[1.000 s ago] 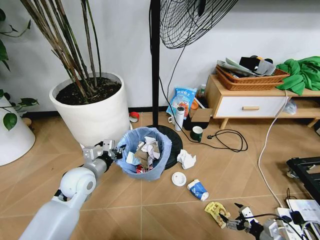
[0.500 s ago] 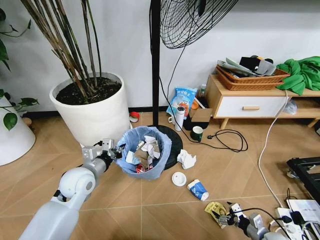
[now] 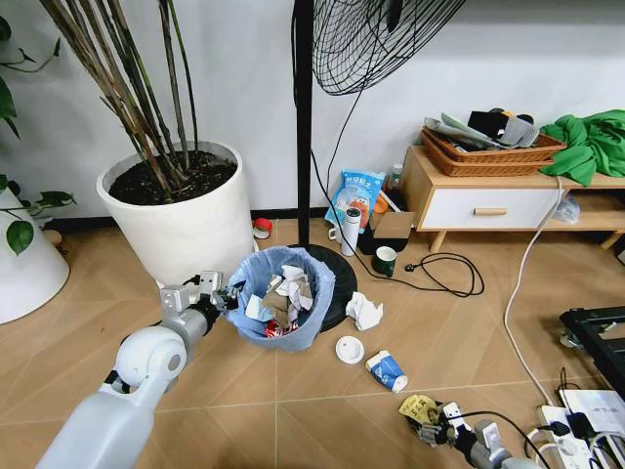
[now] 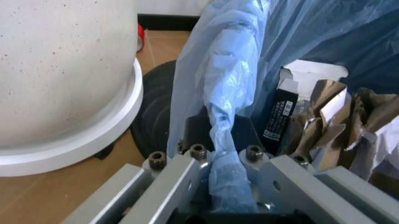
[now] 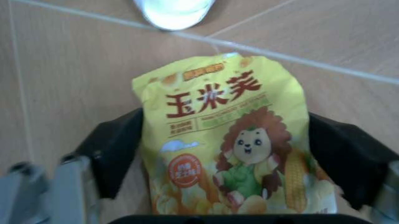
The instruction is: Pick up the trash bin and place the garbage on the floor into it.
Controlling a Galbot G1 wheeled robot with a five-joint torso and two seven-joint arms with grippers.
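Note:
The trash bin (image 3: 283,298), dark with a crinkly light blue liner, stands on the floor (image 3: 244,410) holding paper and wrappers. My left gripper (image 3: 221,294) is shut on its left rim; in the left wrist view the fingers (image 4: 181,172) pinch the liner and rim (image 4: 224,121). Garbage lies to the bin's right: crumpled white paper (image 3: 364,311), a white lid (image 3: 350,349), a blue-white carton (image 3: 388,371) and a yellow snack bag (image 3: 418,407). My right gripper (image 3: 431,430) is low at that bag, open, with its black fingers (image 5: 115,149) on either side of the yellow bag (image 5: 227,149).
A large white plant pot (image 3: 186,230) stands just behind the bin, with a second pot (image 3: 24,269) at far left. The fan's black base (image 3: 337,283) and pole (image 3: 304,117) are beside the bin. A low cabinet (image 3: 488,200), loose cables (image 3: 449,274) and a power strip (image 3: 576,420) lie to the right.
My right gripper has moved down until its fingers straddle the yellow bag. The left gripper and the bin have stayed put.

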